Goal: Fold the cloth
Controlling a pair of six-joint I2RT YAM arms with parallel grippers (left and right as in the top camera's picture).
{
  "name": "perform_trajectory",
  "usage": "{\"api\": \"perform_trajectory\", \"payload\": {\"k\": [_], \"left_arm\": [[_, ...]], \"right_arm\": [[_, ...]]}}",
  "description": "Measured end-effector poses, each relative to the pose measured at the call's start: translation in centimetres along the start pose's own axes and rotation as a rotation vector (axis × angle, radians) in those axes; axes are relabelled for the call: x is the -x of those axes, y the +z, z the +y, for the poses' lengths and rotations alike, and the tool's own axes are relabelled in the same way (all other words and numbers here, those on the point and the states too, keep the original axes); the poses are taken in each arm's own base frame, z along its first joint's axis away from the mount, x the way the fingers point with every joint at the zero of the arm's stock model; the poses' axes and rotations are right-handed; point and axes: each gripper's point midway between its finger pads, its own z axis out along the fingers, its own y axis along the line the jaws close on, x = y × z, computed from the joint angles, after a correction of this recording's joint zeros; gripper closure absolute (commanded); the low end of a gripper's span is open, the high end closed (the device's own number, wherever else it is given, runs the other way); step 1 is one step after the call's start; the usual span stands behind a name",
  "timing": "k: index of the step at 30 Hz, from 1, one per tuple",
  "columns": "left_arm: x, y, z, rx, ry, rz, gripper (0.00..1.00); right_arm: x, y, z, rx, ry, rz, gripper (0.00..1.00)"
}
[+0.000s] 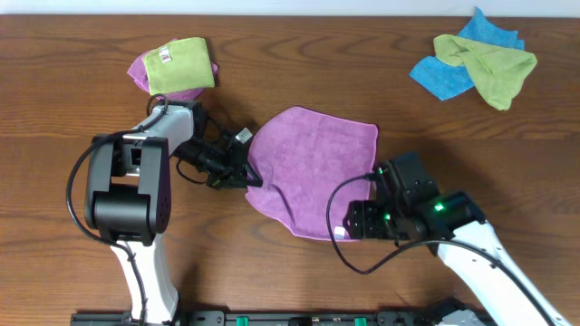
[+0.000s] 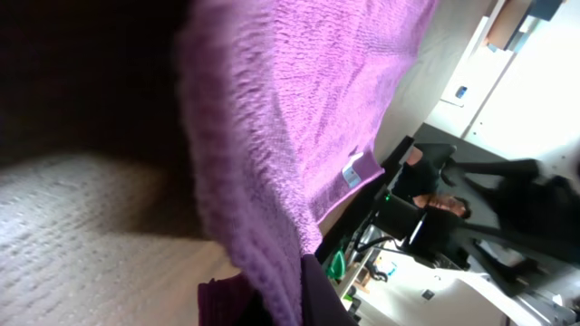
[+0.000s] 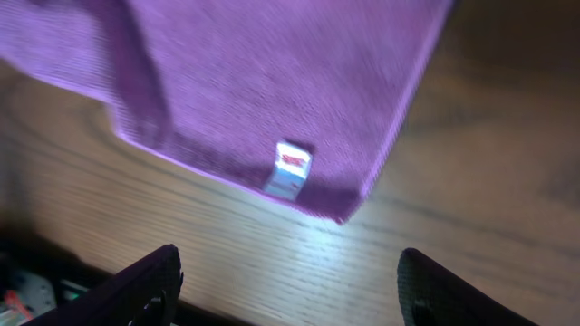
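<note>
The lilac cloth lies spread in the middle of the table, its left part rumpled. My left gripper is shut on the cloth's left edge; in the left wrist view the cloth runs down between the dark fingers of the left gripper. My right gripper stands open just in front of the cloth's near right corner. In the right wrist view the cloth and its white tag lie ahead of the spread right gripper, with bare wood between the fingers.
A lime-green cloth sits on a small purple folded cloth at the back left. A blue cloth and another green cloth lie bunched at the back right. The left arm's base stands near the front left.
</note>
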Motion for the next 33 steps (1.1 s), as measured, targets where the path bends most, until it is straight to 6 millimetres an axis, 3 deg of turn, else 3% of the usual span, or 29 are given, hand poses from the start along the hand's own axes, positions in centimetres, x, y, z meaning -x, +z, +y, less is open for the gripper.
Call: {"api": "perform_trajectory", "payload": {"k": [6,11,15,21,33], "left_arm": [[-0.7,0.0,-0.4,-0.017,-0.001,0.022,0.94],[-1.0,0.0,-0.5,-0.022,0.01,0.033,0.94],[-1.2,0.0,-0.5,-0.023,0.018,0.037,0.94],[-1.5,0.2,-0.4,-0.024,0.026,0.045,0.94],[-3.2,1.1,0.7,-0.032,-0.018,0.079,0.94]], "right_arm": [[-1.9,3.0,-1.8,-0.02,0.084,0.032,0.2],[-3.2,4.8,-2.7,-0.015,0.157,0.05,0.3],[-3.6,6.0,-3.0,0.007,0.21,0.038,0.31],[-3.3,6.9,-2.9,0.034,0.262,0.006,0.33],[-2.5,7.3,-3.3,0.03,0.339,-0.046,0.48]]}}
